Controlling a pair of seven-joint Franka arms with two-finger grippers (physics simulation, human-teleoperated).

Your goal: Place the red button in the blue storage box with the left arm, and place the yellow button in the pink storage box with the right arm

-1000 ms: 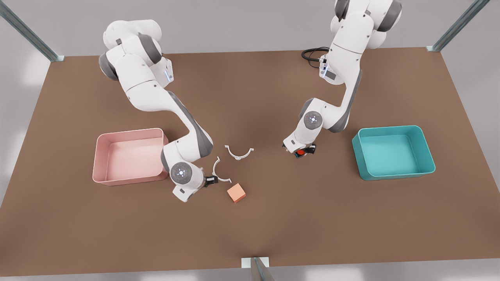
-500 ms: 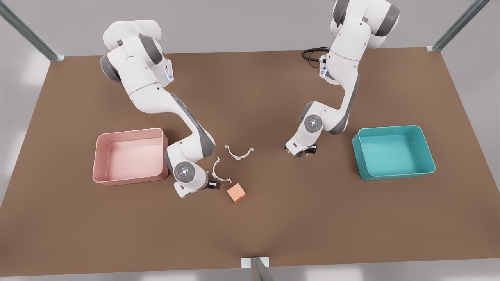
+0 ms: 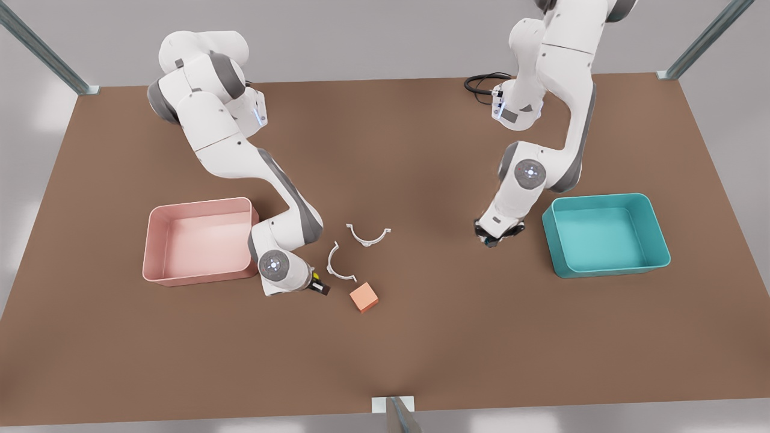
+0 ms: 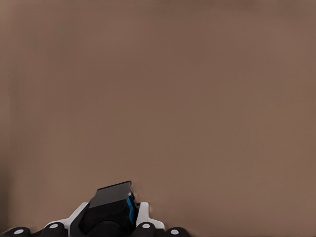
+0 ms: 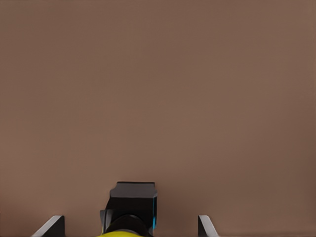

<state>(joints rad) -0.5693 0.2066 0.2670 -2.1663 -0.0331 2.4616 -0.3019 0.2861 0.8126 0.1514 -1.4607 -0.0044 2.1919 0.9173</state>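
White plastic arms both fold down over the brown matte desk [image 3: 421, 337]. Left arm, at the front view's right, bends at the elbow with its wrist tilted; the left pincer [image 3: 494, 236] hangs just beside the blue storage box [image 3: 606, 234], apart from its wall. The left wrist view shows the red button [image 4: 112, 205] as a dark blocky body with a blue mark, clamped between the fingers. Right arm reaches low beside the pink storage box [image 3: 198, 240]; the right pincer [image 3: 319, 287] is open around the yellow button [image 5: 129, 210], its round yellow cap visible in the right wrist view. Both boxes are shallow, smooth tubs with rounded corners. Near the right pincer lie two thin white curved clips [image 3: 368, 235] and an orange cube [image 3: 364, 297].
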